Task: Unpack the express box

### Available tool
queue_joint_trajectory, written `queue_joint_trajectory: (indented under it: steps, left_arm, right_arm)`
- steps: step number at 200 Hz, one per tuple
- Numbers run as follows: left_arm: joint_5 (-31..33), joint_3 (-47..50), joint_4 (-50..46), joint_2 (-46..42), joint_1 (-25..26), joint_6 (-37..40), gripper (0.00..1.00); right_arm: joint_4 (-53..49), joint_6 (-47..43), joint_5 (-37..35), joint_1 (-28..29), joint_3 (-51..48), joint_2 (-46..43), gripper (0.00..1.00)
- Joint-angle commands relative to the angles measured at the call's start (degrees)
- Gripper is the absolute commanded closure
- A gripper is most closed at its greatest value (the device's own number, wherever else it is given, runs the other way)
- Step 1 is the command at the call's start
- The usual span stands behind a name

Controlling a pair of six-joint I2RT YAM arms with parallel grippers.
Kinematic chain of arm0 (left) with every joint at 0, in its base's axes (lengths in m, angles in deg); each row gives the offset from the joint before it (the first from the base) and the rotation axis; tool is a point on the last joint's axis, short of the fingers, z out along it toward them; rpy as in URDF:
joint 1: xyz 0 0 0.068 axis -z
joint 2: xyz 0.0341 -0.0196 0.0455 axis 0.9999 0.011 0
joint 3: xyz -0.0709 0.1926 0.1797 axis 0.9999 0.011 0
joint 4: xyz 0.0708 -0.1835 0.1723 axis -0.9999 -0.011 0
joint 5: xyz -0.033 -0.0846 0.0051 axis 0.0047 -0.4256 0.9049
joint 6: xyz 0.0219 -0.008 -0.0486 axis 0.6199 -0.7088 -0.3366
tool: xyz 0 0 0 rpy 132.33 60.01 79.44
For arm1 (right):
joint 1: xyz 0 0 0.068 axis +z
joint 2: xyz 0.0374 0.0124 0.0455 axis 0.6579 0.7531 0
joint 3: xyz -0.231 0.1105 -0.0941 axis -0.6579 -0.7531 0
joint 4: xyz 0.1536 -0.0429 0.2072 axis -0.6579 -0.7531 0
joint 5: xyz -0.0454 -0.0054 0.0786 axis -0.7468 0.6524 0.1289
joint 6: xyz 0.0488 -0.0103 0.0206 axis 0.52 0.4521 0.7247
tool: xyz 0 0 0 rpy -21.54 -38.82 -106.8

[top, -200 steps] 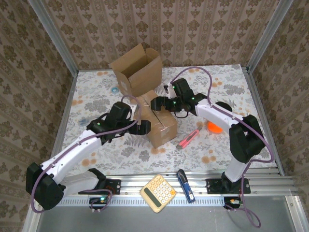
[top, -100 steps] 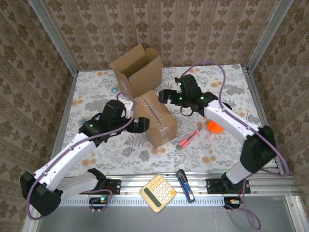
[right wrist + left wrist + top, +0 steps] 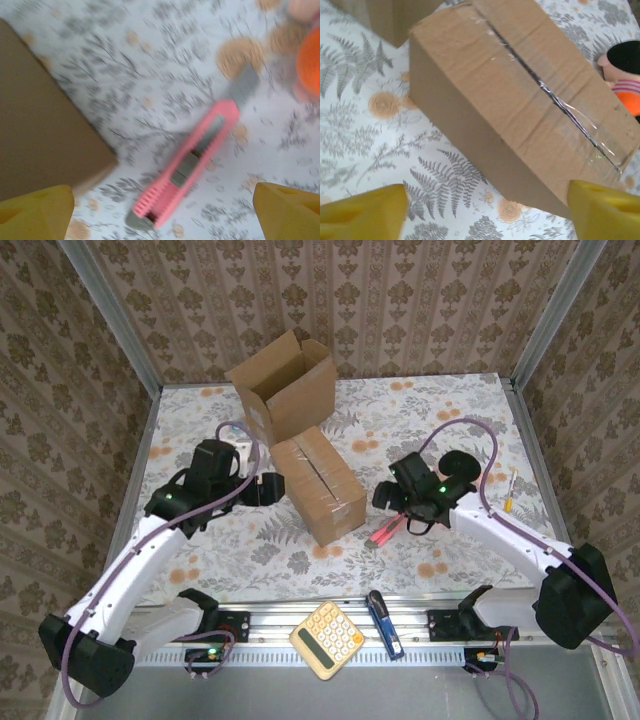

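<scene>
Floral worktop (image 3: 200, 540) sitting inside patterned walls. Taped express box (image 3: 318, 485) lying mid-worktop, its tape seam slit open and running roughly 11-to-5 o'clock in the top view. Open carton (image 3: 283, 385) standing just beside it at 11 o'clock.

Left fingers (image 3: 365, 212) hovering at the box's 9 o'clock side, spread wide and gripping nothing. In the wrist view the box's long side wall is facing them, ahead of both yellow tips and not touching either.

Right fingers (image 3: 35, 207) also spread, hanging over the pink box cutter (image 3: 187, 167). The cutter is lying flat between the tips at the box's 4 o'clock, near it but apart. Box corner showing at 9 o'clock in that wrist view.
</scene>
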Motion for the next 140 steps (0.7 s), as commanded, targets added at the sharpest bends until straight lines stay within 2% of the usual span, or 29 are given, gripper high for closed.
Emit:
queue_joint_trajectory:
  steps: [1,9,18,41,82,112,140]
  left_arm:
    - [0.18,0.32,-5.11,0.01,-0.69,0.19,0.46]
    - [0.18,0.98,-5.85,-0.06,-0.69,0.00,0.57]
    - [-0.50,2.10,-6.10,-0.46,-0.62,-0.27,0.64]
    - [-4.17,6.14,-4.21,-1.44,-0.44,-1.56,0.72]
    - [-10.61,13.38,6.05,-1.00,4.09,-5.86,0.73]
    - [-10.90,14.91,10.33,1.59,7.96,-7.94,0.73]
    - [-10.48,15.06,12.04,3.17,9.26,-8.42,0.73]
  right_arm:
    - [-0.38,6.15,-0.24,1.85,-1.97,1.75,0.08]
    - [0.03,6.92,-0.21,2.43,-2.12,3.16,0.08]
    - [0.48,7.89,-0.37,3.25,-2.12,4.65,0.08]
    - [1.53,9.60,-0.68,4.50,-1.77,8.74,0.08]
    - [3.16,10.65,-0.67,5.76,-0.59,13.61,0.08]
    - [2.60,11.47,-1.58,6.58,-0.12,15.63,0.08]
    - [2.89,11.97,-1.68,7.43,0.36,18.13,0.09]
